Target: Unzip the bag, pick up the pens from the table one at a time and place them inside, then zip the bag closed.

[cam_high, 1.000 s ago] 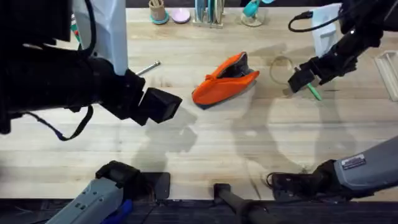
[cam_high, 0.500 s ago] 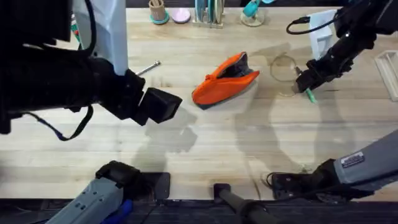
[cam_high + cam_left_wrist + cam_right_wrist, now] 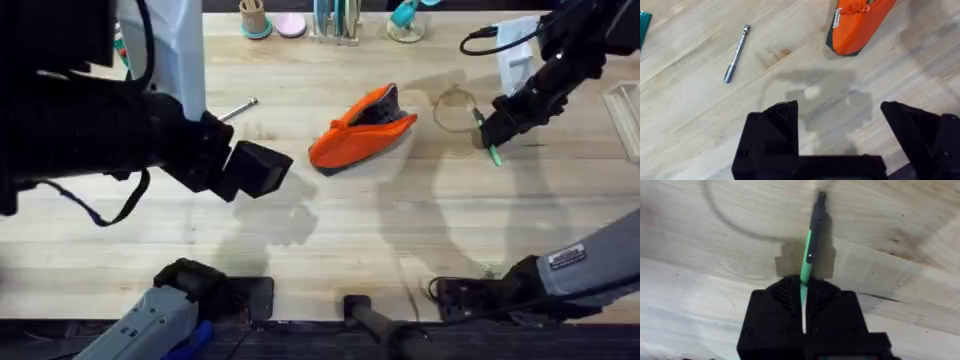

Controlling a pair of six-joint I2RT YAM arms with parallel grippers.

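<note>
table [image 3: 400,230], bag [image 3: 358,131] between pens [image 3: 238,108]

Right gripper [image 3: 804,294]: black fingers pressed together w/ the green pen [image 3: 809,255] pinched between them, only a thin slit left where the pen body runs in. Pen sticks straight out from the fingertips, green barrel w/ a small bright glint partway along, dark tip [image 3: 820,198] at the far end. Pen's shadow falls on the table [image 3: 900,225] right beside the barrel, so it sits close to the wood; can't tell if it's touching or just lifted. Table is light wood, plank seams running slantwise, a few darker grain marks. A faint curved ring mark [image 3: 735,222] arcs across the wood beside the pen.
</note>
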